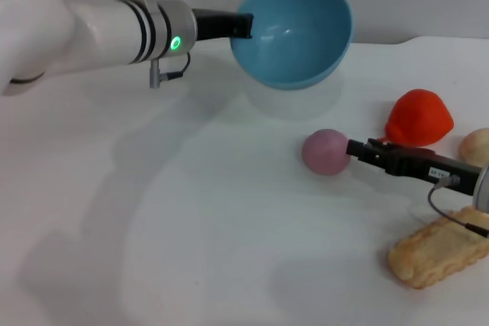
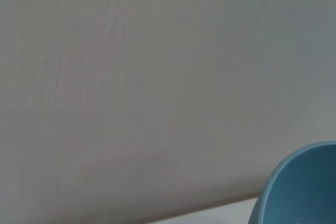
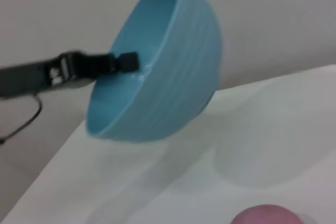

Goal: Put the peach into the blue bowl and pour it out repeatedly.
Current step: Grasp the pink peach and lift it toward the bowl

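Note:
The blue bowl (image 1: 298,36) hangs in the air at the back of the table, tipped so its opening faces me. My left gripper (image 1: 246,24) is shut on its rim. The bowl looks empty inside. Its wall fills a corner of the left wrist view (image 2: 304,187), and the right wrist view shows the tilted bowl (image 3: 157,77) with the left gripper (image 3: 126,61) on its edge. The pink peach (image 1: 325,151) lies on the white table in front of the bowl. My right gripper (image 1: 357,149) sits low beside it, its tip at the peach's right side. Part of the peach (image 3: 268,214) shows in the right wrist view.
A red-orange pear-shaped fruit (image 1: 419,117) and a pale beige lump (image 1: 476,145) lie at the right, behind the right arm. A tan bread-like piece (image 1: 439,248) lies near the front right corner. The white table (image 1: 191,227) stretches left and forward.

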`<state>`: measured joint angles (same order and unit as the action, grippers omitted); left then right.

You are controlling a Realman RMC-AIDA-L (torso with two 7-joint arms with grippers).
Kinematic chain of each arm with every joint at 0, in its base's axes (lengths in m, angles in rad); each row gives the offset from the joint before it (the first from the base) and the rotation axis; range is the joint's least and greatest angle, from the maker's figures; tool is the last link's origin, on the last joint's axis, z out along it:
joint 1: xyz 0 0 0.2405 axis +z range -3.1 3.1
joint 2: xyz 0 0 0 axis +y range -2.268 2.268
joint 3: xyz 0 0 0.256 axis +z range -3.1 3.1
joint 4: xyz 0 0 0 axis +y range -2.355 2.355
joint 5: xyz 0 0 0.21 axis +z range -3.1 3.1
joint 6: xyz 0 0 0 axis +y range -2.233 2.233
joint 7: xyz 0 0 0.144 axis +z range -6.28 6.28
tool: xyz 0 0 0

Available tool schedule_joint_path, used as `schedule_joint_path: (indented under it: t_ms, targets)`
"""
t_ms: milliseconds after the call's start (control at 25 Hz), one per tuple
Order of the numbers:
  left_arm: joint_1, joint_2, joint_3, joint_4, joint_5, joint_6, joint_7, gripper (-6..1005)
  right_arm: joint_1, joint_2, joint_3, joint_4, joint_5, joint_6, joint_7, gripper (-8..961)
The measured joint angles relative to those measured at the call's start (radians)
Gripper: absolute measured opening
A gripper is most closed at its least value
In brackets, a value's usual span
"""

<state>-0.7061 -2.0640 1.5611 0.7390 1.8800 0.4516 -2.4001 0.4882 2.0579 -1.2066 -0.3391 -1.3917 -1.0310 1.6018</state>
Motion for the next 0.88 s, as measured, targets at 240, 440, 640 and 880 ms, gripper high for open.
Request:
schedule_joint_path:
  t_ms: [240,440,640,880]
  targets:
    - [0.001,-0.003,0.022,0.003,-0.003,0.004,-0.002,-1,0.019,-0.022,0.0,-0.021,-0.031,0.0,0.142,574]
    - [-0.022,-0.002,0.056,0.002,-0.004,0.012,-0.004,0,0.072,-0.065,0.003,-0.041,-0.192,-0.018,0.381,575]
    - [-0.038,-0.003,0.081,0.002,-0.005,0.011,-0.012,0,0.126,-0.083,0.02,-0.08,-0.361,-0.024,0.547,574]
    - [-0.052,-0.005,0.11,0.006,-0.005,0.002,-0.037,0,0.169,-0.075,0.021,-0.096,-0.482,0.005,0.632,576]
